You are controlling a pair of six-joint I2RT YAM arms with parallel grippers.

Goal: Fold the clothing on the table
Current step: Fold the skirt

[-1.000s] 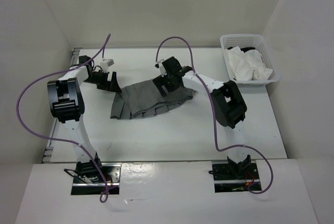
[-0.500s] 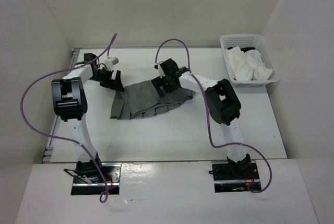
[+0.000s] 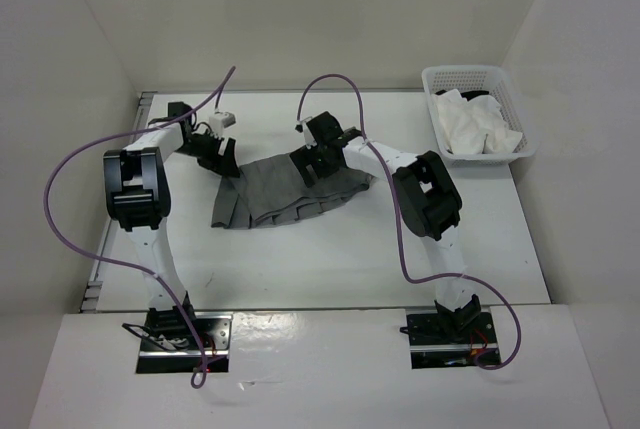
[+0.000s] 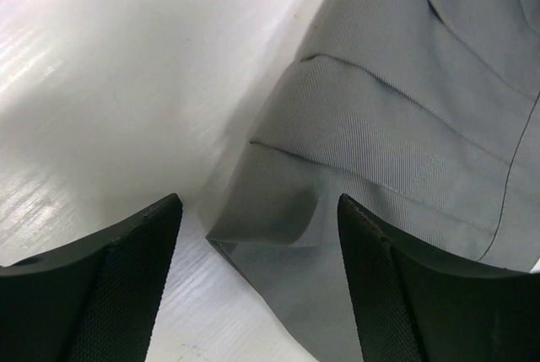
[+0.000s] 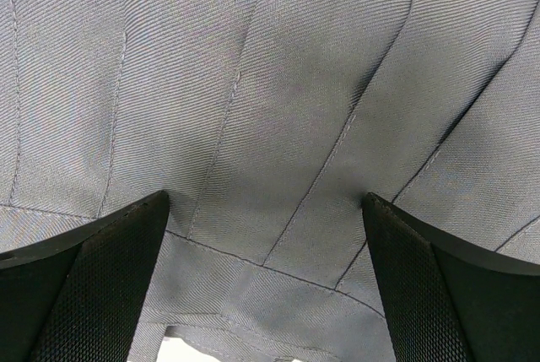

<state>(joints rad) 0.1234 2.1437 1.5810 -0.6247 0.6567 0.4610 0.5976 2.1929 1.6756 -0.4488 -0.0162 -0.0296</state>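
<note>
On the left gripper (image 3: 222,157) the jaws stand apart around the 10 o'clock corner of the skirt (image 3: 290,192), with nothing pinched yet. The right gripper (image 3: 312,164) is wide open too, low over the 12 o'clock edge. The skirt lies flat near the middle of the surface (image 3: 330,259). I judge the cloth to be thin, light and limp, and its pleats may slide, so I would take the corners through all layers. A second ago the left gripper was already beside the corner; it has moved only slightly since.

left arm (image 3: 134,189): extended, jaws apart | right arm (image 3: 430,199): extended, jaws apart
</note>
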